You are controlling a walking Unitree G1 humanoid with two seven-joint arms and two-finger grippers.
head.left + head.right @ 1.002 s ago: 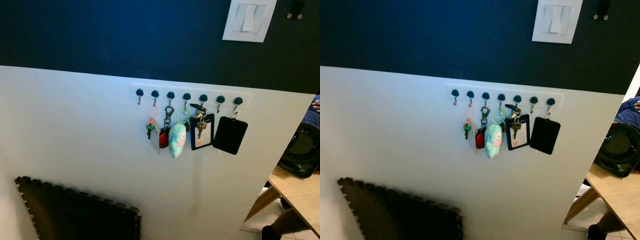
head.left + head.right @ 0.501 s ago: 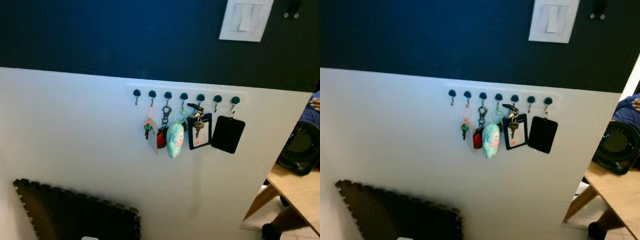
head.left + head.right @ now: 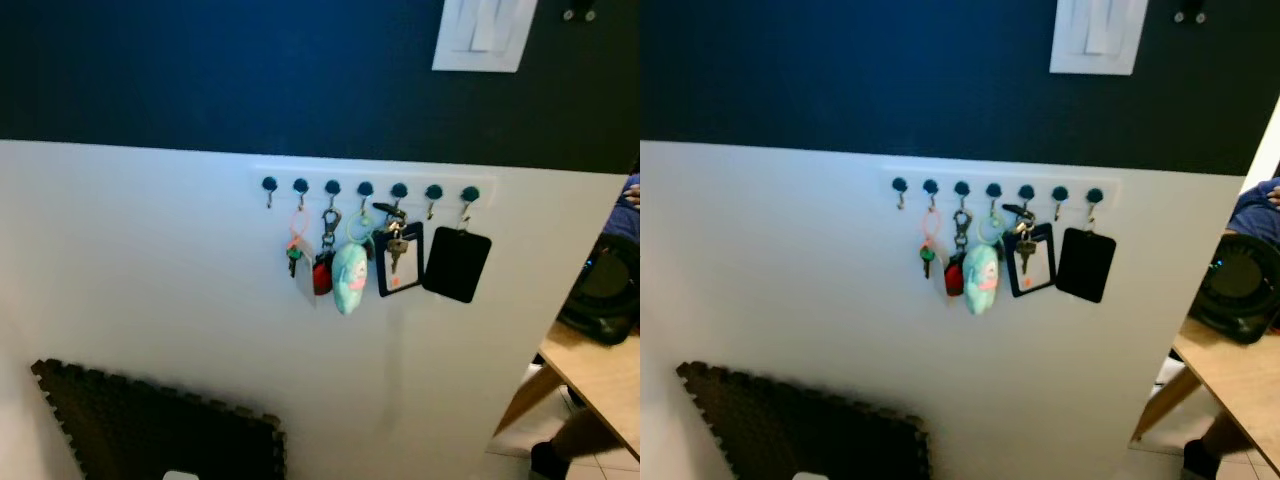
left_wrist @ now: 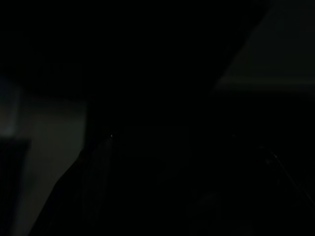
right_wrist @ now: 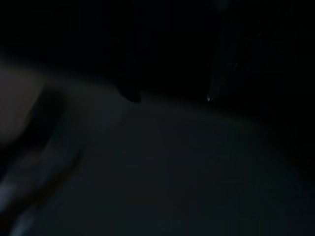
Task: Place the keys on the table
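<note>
Keys (image 3: 396,243) hang from a hook on a white hook rail (image 3: 365,188) fixed to the white lower part of the wall (image 3: 150,260), the bunch dangling straight down with its long axis vertical, in front of a black-framed card holder (image 3: 401,262). Beside it on the rail hang a pale blue plush charm (image 3: 350,279), a red fob (image 3: 322,277), a green key on a pink loop (image 3: 296,250) and a plain black card holder (image 3: 456,264), all hanging apart from the bench. Wooden bench (image 3: 597,372) stands low at the right, well apart from the rail. Above the rail the wall is dark blue, with a white light switch (image 3: 484,34). Dark foam mat (image 3: 150,430) leans low against the wall on the left. Both wrist views are nearly black; I cannot tell how either claw stands.
</note>
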